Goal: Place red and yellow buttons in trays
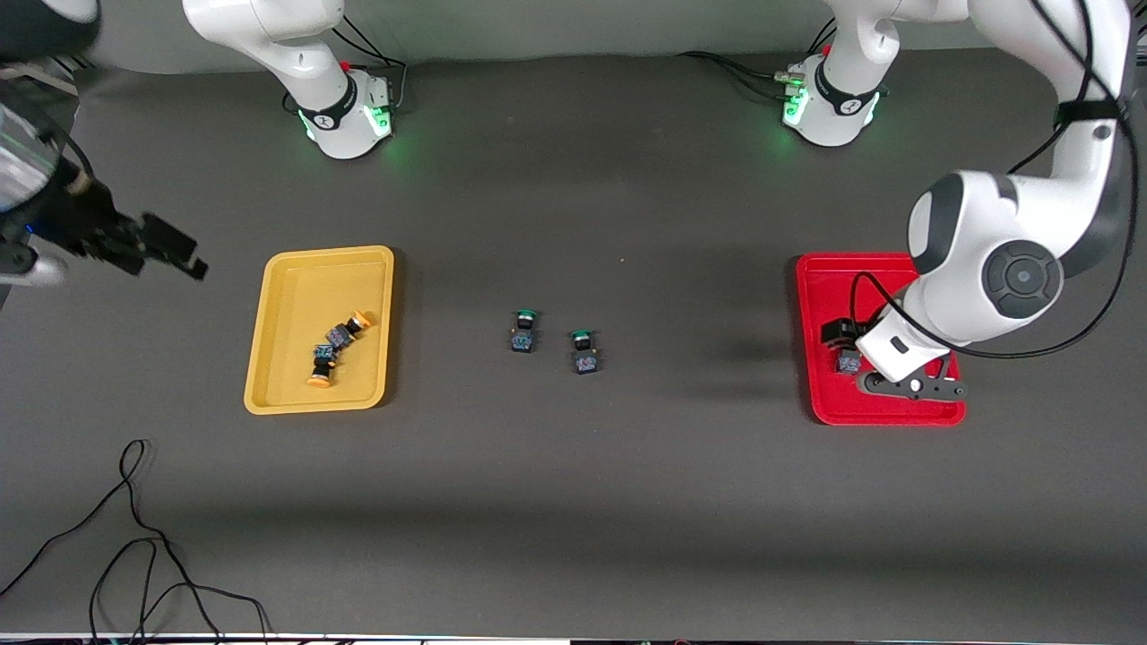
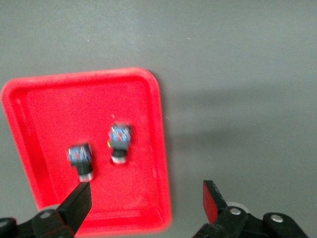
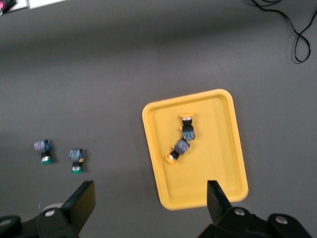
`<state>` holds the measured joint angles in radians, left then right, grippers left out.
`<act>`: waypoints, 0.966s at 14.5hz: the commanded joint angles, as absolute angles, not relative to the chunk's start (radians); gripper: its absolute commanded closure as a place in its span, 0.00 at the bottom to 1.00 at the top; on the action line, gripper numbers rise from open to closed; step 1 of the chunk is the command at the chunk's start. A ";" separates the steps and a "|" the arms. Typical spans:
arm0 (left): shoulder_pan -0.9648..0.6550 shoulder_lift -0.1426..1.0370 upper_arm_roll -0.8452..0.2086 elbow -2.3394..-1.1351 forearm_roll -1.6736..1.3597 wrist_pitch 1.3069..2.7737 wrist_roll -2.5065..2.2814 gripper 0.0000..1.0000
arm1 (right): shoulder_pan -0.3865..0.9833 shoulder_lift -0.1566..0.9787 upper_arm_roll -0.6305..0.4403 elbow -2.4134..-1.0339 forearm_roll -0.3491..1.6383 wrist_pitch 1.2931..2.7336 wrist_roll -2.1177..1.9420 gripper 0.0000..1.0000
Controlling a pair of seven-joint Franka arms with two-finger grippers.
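Two shallow rectangular plastic trays with rounded corners and raised rims lie on the dark grey worktop (image 1: 573,502), well apart: the yellow tray (image 1: 280,358) toward the right arm's end, the red tray (image 1: 820,358) toward the left arm's end. Six tiny push-button switches show in all, each with a black body and a bluish base.

Two orange-capped buttons lie on their sides in the yellow tray, touching or nearly so at their bases: one orange-capped button (image 1: 348,330) and, nearer the front camera, the other orange-capped button (image 1: 321,367). Two green-capped buttons sit on the bare worktop between the trays, just beside each other: one green-capped button (image 1: 524,331) and the second green-capped button (image 1: 584,351). In the left wrist view two more switches lie in the red tray, the first red-tray button (image 2: 120,142) and the second red-tray button (image 2: 81,159), close together; their caps blend with the red floor, so the cap colour is hard to tell.

The left tool (image 2: 146,203) hangs over the red tray with its fingers spread wide and nothing between them; both red-tray buttons lie below it. The right tool (image 3: 151,201) is up over the worktop at the right arm's end, beside the yellow tray, spread wide and holding nothing.
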<state>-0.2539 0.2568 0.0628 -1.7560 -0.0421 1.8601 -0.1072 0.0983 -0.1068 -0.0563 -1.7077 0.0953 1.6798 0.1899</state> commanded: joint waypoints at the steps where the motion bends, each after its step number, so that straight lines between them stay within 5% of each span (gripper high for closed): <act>1: -0.233 0.189 0.034 -1.655 -0.040 1.707 -0.198 0.00 | 0.072 -0.083 -0.041 -1.654 0.083 1.618 0.140 0.00; 7: -0.112 -0.110 -0.038 -1.905 0.029 1.796 -0.184 0.00 | 0.071 -0.069 -0.038 -1.652 0.041 1.617 0.133 0.00; 11: -0.089 -0.106 -0.008 -1.852 0.035 1.758 -0.181 0.00 | 0.069 -0.074 -0.023 -1.648 0.041 1.617 0.135 0.00; 14: 0.084 -0.074 -0.130 -1.778 0.035 1.679 -0.175 0.00 | 0.052 -0.071 -0.002 -1.640 0.037 1.617 0.138 0.00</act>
<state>-0.0121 -0.0958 -0.0462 -1.8384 0.0247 1.7373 -0.1775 0.0766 -0.0765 -0.0221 -1.6643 0.0493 1.6318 0.1482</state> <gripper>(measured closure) 0.000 0.000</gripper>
